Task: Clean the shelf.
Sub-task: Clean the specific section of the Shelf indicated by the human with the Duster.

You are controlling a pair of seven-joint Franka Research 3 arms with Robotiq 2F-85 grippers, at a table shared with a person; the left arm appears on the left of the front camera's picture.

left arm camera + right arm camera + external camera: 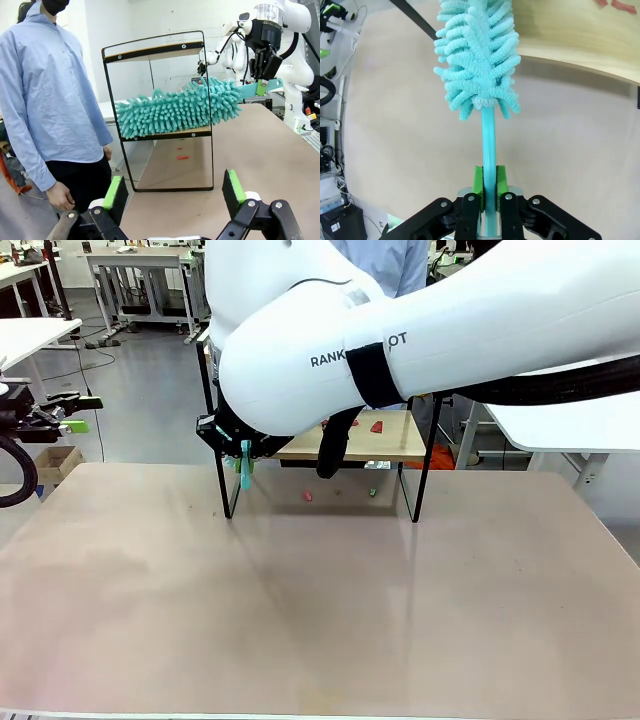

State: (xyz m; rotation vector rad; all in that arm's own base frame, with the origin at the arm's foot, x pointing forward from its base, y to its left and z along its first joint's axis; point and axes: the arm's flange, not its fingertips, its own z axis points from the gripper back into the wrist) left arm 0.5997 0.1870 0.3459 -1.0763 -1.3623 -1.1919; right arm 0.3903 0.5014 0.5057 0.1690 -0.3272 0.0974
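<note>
One duster (175, 107) in the right tool (489, 181) overhangs the shelf (155, 51) edge.

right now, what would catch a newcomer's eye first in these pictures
The fluffy teal duster, stretched along the lower board of the shelf, its handle pinched in the right claw. Next, red scraps on that board, and the person in a light blue shirt standing beside the shelf.

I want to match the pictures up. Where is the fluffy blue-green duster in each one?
Front view: the duster's handle, left of middle, under the white arm.
Left wrist view: duster in the middle, over the shelf's lower board.
Right wrist view: top middle, handle in the jaws of the right gripper.
Shared landmark: the shelf.
</note>
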